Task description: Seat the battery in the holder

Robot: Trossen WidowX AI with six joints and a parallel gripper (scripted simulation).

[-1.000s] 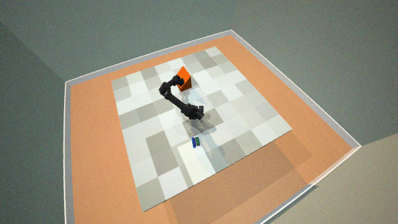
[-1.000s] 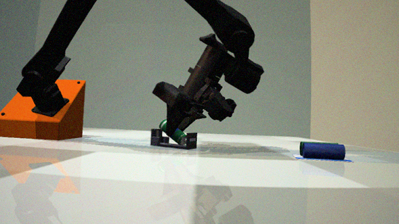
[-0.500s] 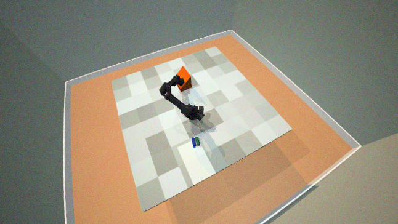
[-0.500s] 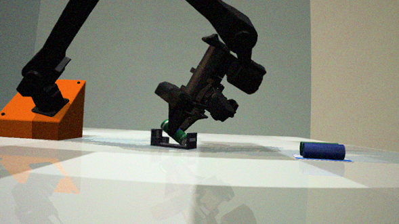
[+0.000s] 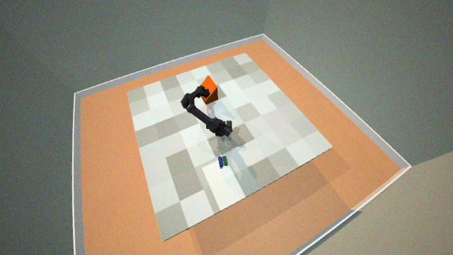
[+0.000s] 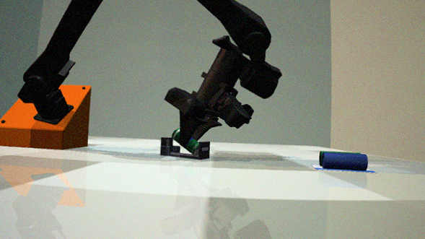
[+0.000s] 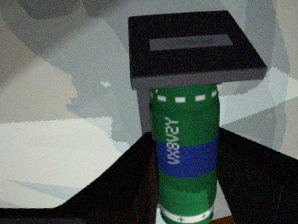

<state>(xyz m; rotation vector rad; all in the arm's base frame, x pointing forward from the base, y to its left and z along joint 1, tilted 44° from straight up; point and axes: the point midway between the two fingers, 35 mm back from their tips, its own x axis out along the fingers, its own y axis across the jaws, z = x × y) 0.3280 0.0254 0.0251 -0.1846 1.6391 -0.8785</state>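
Observation:
The green battery with a blue band is tilted. Its flat end points down at the right-hand wall of the dark holder in the exterior view. In the wrist view that end is tucked behind the wall's top edge; the spring and any contact with it are hidden. The plus-marked terminal end is raised above the holder's left-hand side, not under the lip. My gripper is shut on the battery's middle, just above the holder. In the top view the arm hides the holder.
A blue battery and another green battery lie side by side, well to the right of the holder in the exterior view. The orange block under the arm's base stands at the left there.

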